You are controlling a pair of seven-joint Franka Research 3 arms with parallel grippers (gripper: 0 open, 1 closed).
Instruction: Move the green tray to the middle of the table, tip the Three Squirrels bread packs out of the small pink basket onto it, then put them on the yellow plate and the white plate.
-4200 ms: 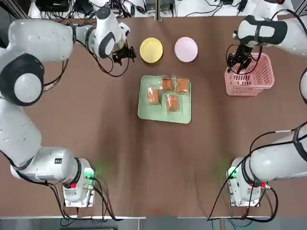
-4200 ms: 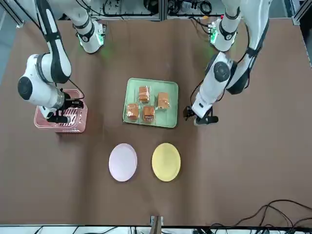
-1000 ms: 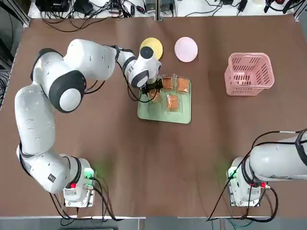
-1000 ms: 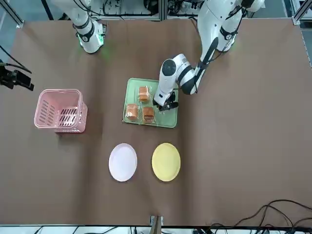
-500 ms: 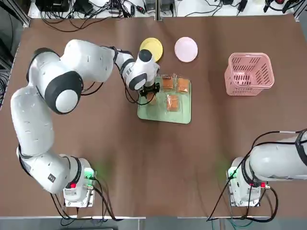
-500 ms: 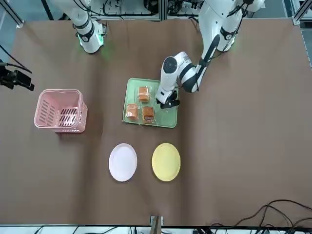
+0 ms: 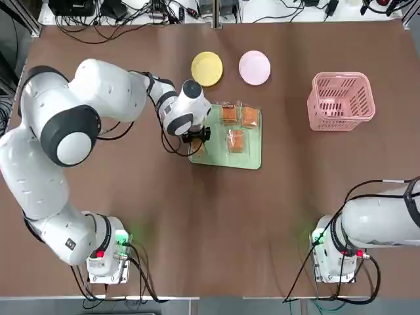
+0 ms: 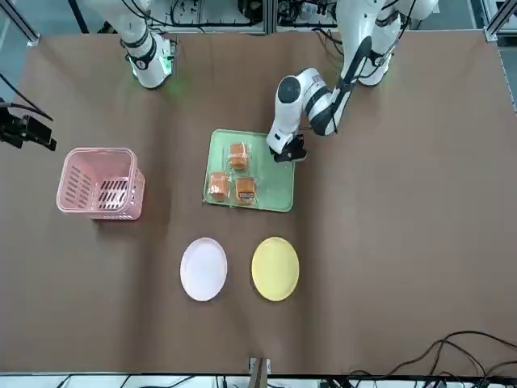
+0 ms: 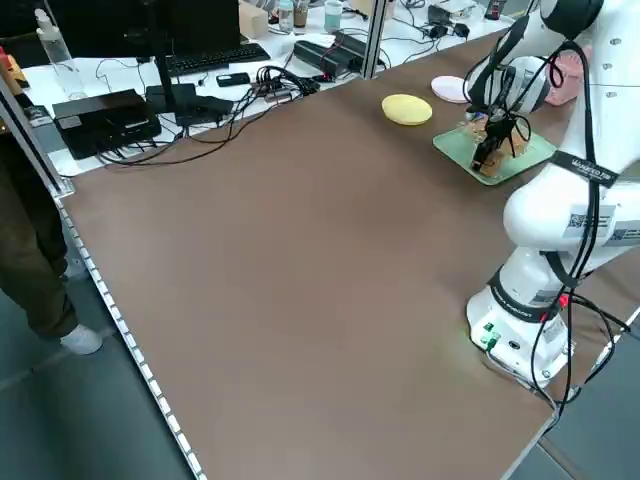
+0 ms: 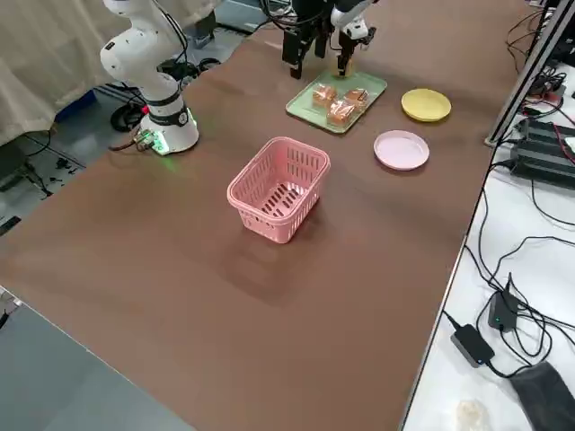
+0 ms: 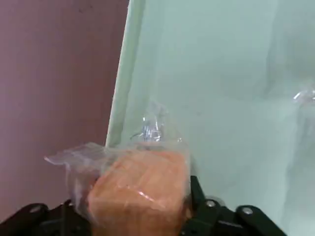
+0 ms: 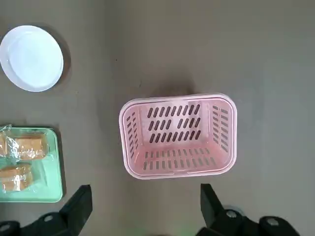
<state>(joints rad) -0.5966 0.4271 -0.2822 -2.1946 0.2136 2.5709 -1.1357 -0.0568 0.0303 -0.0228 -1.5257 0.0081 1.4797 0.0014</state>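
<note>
The green tray [image 7: 216,152] lies mid-table with three Three Squirrels bread packs [image 7: 237,140] on it. My left gripper [image 7: 195,135] hangs over the tray's left edge, shut on a fourth bread pack [image 11: 140,189] that fills the gap between its fingers [image 11: 206,212]. The yellow plate [image 7: 207,68] and the white plate [image 7: 254,67] sit bare beyond the tray. To the right stands the small pink basket [image 7: 340,100], upright and holding nothing. My right gripper [image 12: 145,216] is high above the basket, open, with nothing in it.
Dark-brown table [image 7: 210,223] spreads wide in front of the tray. Cables and equipment lie past the far edge [image 7: 157,13]. A person's legs [image 9: 35,270] stand off the table at my left side.
My left gripper closed on a pack on the tray's left part and has lifted it, drifting toward the tray's left edge. The right arm has risen and moved a little sideways.
</note>
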